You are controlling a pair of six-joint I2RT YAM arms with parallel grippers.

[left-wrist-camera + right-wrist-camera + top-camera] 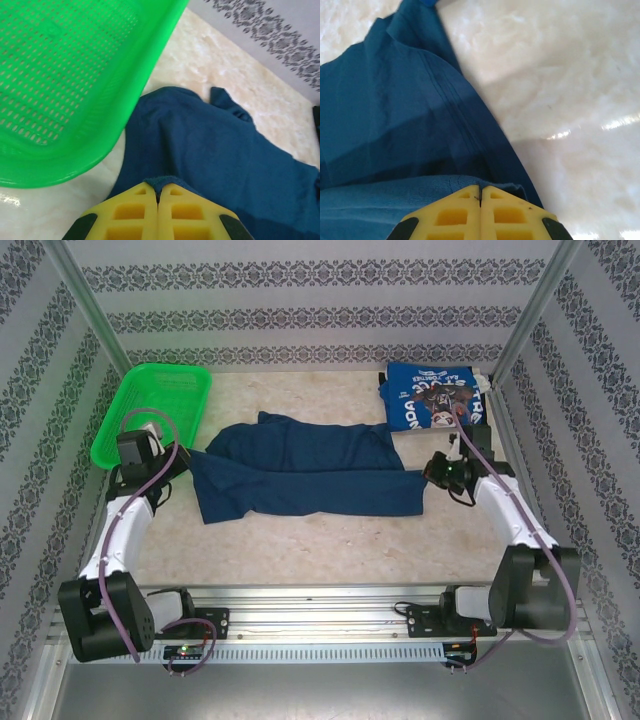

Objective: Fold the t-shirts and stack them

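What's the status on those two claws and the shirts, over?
Both shut: left gripper on navy shirt, left end; right gripper on its right end. Shirt partly folded, mid-table; blue shirt folded far right; green basket beside left gripper.

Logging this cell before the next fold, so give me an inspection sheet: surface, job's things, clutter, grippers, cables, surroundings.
Surface: pale marbled table, no spills seen.
Job's things: navy t-shirt spread mid-table; blue printed t-shirt folded, far right corner.
Clutter: green mesh basket, far left.
Grippers: left gripper and right gripper, fingers shut on the navy t-shirt's opposite ends.
Cables: purple cable along each arm.
Surroundings: patterned wall panels, metal posts.
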